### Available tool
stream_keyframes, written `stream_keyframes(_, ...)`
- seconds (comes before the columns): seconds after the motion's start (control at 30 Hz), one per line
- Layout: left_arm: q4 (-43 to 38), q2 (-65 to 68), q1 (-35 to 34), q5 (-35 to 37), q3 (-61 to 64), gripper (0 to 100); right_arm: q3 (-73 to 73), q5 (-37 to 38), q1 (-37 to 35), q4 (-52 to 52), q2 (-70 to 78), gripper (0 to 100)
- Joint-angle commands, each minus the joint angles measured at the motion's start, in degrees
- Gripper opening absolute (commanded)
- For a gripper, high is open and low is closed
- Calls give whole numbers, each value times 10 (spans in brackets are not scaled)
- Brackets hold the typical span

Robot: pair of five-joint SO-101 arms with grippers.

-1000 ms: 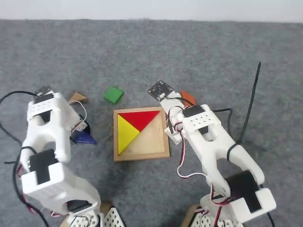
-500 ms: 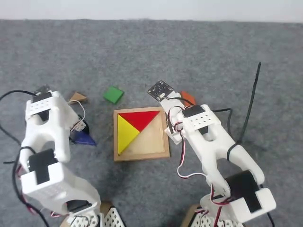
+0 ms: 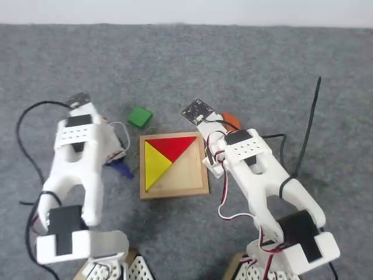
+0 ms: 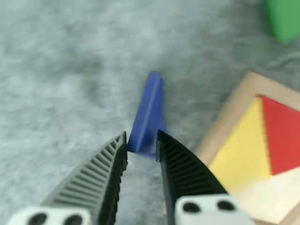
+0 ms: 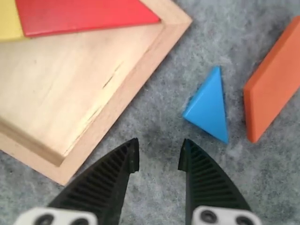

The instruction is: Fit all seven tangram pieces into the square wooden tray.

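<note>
The square wooden tray [image 3: 201,175] holds a red triangle [image 3: 172,146] and a yellow triangle [image 3: 153,165]. My left gripper [image 4: 140,140] is shut on a dark blue piece [image 4: 149,110], held on edge just off the tray's left rim [image 4: 225,117]. From above, that piece [image 3: 120,168] pokes out beside the left arm. My right gripper [image 5: 159,147] hangs open over the carpet by the tray's right corner [image 5: 173,21], nothing between its fingers. Just beyond it lie a light blue triangle [image 5: 208,110] and an orange piece [image 5: 274,82].
A green square [image 3: 139,116] lies on the grey carpet behind the tray's left corner. The orange piece [image 3: 231,121] sits behind the tray's right side, next to the right arm. Cables trail from both arms. The tray's lower right half is bare wood [image 5: 61,93].
The left arm has swung right toward the tray, carrying the dark blue piece with it. The brown piece behind it is now covered by the arm. The right arm has stayed still.
</note>
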Motion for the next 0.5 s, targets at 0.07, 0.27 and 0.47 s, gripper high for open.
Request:
stream_keyframes(0.07, -22, 32, 19, -4, -7, 92, 0, 6, -5, -5, -36, 155)
stream_keyframes(0.27, -8, 69, -8, -5, -36, 69, 0, 6, -5, -5, -36, 155)
stream_keyframes(0.47, 11, 58, -8, -9, -43, 26, 0, 6, -4, -5, -35, 155)
